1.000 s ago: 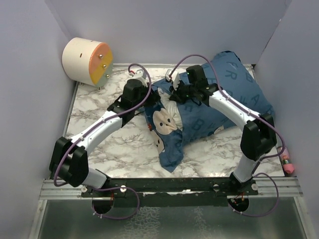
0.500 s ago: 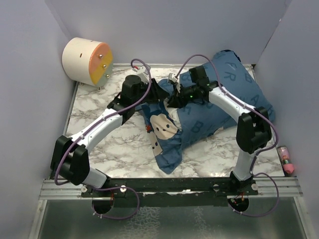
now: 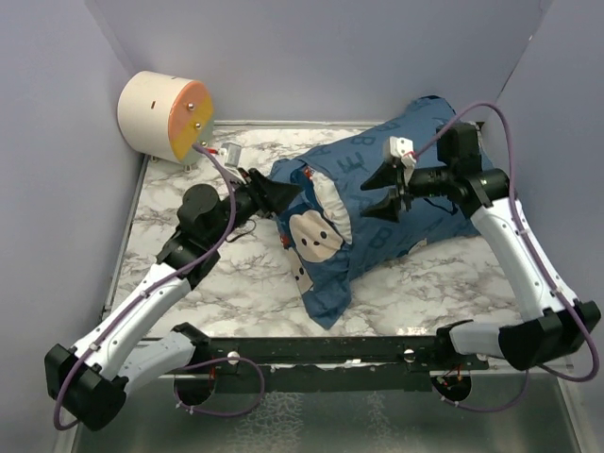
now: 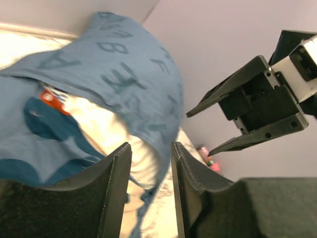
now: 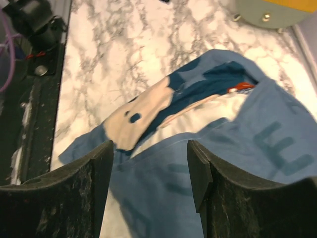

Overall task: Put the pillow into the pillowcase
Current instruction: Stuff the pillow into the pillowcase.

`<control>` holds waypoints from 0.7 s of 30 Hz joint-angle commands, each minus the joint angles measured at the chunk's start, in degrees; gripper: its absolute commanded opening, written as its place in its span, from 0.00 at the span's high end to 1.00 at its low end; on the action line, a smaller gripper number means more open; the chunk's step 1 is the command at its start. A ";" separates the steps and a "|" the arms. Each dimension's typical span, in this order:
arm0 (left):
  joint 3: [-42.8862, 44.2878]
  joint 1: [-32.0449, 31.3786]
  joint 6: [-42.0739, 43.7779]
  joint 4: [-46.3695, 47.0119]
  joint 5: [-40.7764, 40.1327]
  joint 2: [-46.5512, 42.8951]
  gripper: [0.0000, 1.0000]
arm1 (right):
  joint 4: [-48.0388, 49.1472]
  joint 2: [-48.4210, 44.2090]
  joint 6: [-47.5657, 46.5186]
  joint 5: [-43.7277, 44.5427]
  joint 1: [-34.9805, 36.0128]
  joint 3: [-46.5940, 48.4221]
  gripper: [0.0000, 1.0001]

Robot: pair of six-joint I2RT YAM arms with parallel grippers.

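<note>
Pillow (image 3: 332, 193) sat mostly inside the case (image 3: 425, 179), white still showing at the mouth between both sets of fingers. Left fingers (image 3: 283, 195) and right fingers (image 3: 385, 189) were spread, released, grasping nothing. Risk I saw: that loose flap bunching, pillow creeping back out onto the counter (image 3: 236, 283).

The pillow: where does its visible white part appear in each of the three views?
Top external: a white strip of the pillow at the pillowcase opening, centre.
Left wrist: pillow lower centre, under the blue edge.
Right wrist: pillow centre.
Shared landmark: the red bow printed beside the opening.
</note>
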 commanded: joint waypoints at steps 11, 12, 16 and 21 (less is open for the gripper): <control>-1.89 -19.26 -1.45 -1.44 -26.99 15.07 0.45 | 17.40 -0.09 12.45 22.90 7.45 -17.19 0.74; -1.51 -19.04 -0.54 -1.77 -28.37 16.04 0.45 | 19.13 0.96 13.48 27.04 7.44 -17.74 0.79; 1.06 -16.82 1.47 -2.29 -28.67 21.66 0.45 | 23.13 6.34 15.08 39.10 7.37 -19.56 0.93; 5.37 -13.81 3.53 -2.29 -26.81 29.73 0.46 | 24.58 12.17 14.67 38.11 7.36 -21.92 0.94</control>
